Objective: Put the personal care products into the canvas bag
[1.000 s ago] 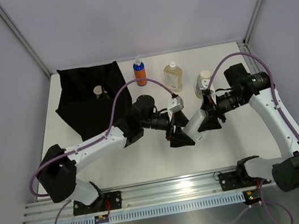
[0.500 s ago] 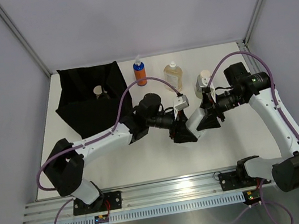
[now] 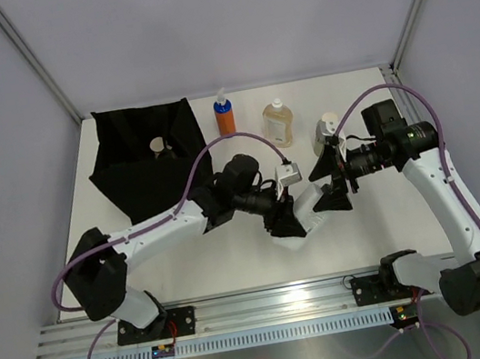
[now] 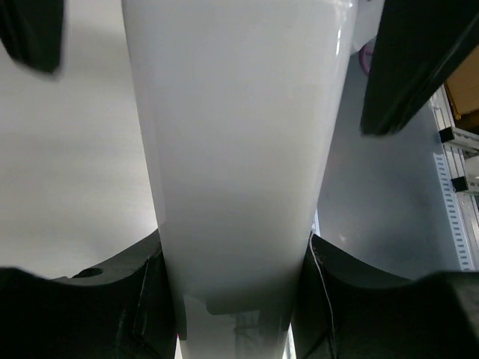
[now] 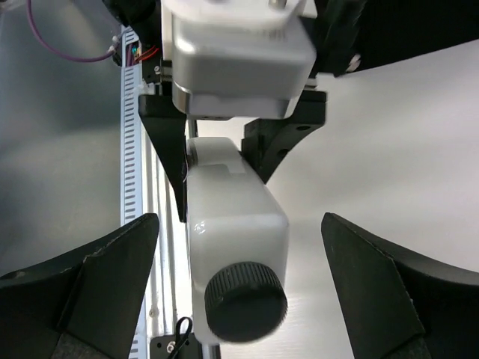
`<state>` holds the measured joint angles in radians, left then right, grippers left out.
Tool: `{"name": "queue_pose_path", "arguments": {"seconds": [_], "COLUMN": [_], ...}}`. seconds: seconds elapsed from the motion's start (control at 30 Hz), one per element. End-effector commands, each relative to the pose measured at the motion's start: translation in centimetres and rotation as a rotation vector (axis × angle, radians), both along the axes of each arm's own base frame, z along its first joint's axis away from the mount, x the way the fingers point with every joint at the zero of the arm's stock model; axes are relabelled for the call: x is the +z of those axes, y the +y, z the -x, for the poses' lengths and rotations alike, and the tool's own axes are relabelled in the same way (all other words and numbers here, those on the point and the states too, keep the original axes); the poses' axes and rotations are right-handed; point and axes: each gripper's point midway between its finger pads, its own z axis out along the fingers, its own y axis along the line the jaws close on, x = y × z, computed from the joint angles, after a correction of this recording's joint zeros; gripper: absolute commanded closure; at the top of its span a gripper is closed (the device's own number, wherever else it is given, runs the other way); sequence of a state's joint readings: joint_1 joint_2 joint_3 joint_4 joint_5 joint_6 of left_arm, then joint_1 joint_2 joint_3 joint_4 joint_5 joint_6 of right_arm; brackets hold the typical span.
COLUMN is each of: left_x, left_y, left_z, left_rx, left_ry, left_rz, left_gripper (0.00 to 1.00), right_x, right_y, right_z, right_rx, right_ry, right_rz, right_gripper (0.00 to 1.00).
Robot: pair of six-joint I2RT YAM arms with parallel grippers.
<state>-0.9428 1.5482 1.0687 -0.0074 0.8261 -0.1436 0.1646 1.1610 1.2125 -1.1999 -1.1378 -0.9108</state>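
Pale bottle [image 5: 236, 224] now sits clamped in your left hand [image 3: 288, 219] above the table [image 3: 236, 268]; your right hand [image 3: 329, 185] has just sprung wide and let go. Handover looks done, so you can carry it left to the bag [image 3: 141, 164].

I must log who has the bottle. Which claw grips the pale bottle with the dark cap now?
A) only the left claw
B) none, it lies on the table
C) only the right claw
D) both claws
A: the left claw is shut on the pale bottle, while the right claw stands wide open around it, not touching.
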Motion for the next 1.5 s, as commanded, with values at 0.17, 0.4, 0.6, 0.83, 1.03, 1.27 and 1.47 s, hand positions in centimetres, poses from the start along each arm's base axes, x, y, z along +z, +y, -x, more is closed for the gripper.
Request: {"name": "queue_pose_path", "arguments": {"seconds": [0.17, 0.4, 0.6, 0.83, 1.03, 1.27, 1.47], "left_x": [5.9, 12.0, 19.5, 27.8, 26.3, 19.8, 15.3], "left_y": [4.8, 12.8, 22.2, 32.3, 34.4, 34.4, 35.7], "left_z": [-1.4, -7.3, -13.9, -21.4, -27.1, -26.0, -25.9], "left_rx": [0.119, 0.487, 0.912, 1.373, 1.359, 1.145, 1.044], "left_ry": [-0.140, -0.327, -0.541, -0.769, -0.867, -1.009, -1.009], "left_rz": [0.027, -0.186, -0.261, -0.243, -0.335, -0.446, -0.476], "left_gripper": [1.00, 1.00, 1.00, 1.00, 1.00, 1.00, 1.00], "right_x": [6.1, 9.8, 5.0, 3.0, 3.1, 2.8, 2.5], "right_y": [0.2, -3.0, -4.9, -5.2, -5.2, -5.2, -5.2], "right_z": [-1.3, -5.0, -7.7, -7.7, -7.3, -7.5, -7.6], "right_rx": [-0.087, -0.370, -0.434, -0.422, -0.424, -0.423, -0.418], "right_ry": [-0.206, -0.248, -0.143, -0.065, -0.082, -0.066, -0.051], "right_rz": [-0.060, -0.069, -0.100, -0.086, -0.087, -0.083, -0.083], "right_gripper": [0.01, 0.01, 0.00, 0.01, 0.00, 0.01, 0.01]}}
